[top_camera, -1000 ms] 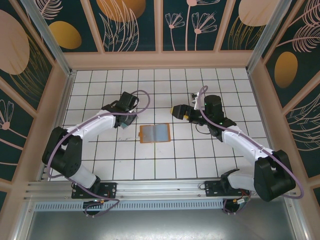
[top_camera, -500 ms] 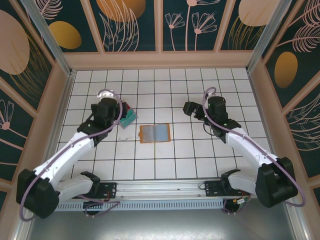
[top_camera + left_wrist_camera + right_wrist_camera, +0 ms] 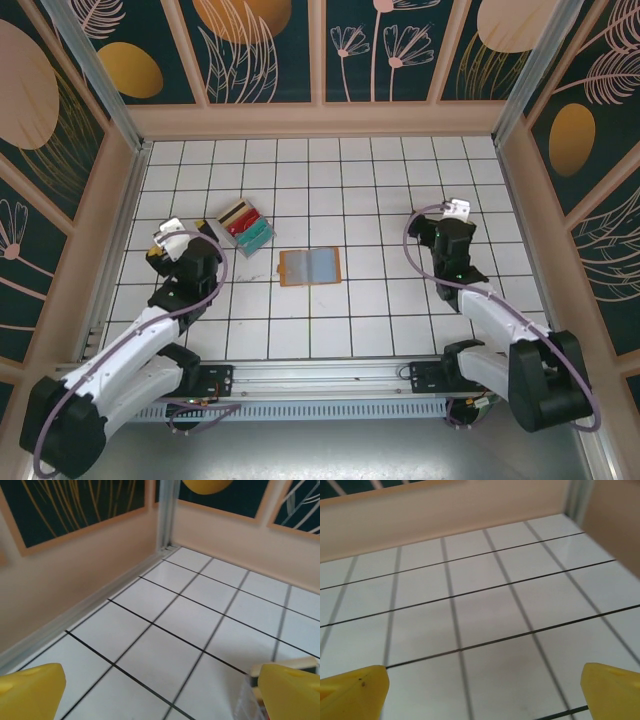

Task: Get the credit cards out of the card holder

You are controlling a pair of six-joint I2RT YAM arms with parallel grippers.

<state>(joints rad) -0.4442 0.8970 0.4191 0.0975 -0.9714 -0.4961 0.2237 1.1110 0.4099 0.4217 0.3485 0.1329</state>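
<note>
The card holder (image 3: 310,266) lies open and flat on the white tiles at the middle, orange-brown with grey-blue pockets facing up. A small pile of credit cards (image 3: 245,225), tan, red and teal, rests in a clear box on the tiles up and to the left of it. My left gripper (image 3: 166,243) is left of the pile and apart from it. In the left wrist view it (image 3: 160,695) stands open over bare tile, and a tan card edge (image 3: 300,662) peeks past the right finger. My right gripper (image 3: 452,216), far right of the holder, is open (image 3: 482,692) and empty.
Peach walls (image 3: 320,120) close in the tiled floor at the back and both sides. The left gripper faces the back-left corner post (image 3: 166,515). A metal rail (image 3: 310,372) runs along the near edge between the arm bases.
Both arms have drawn back from the middle toward their own sides. The left gripper opened wide and left the card pile lying uncovered in the clear box.
</note>
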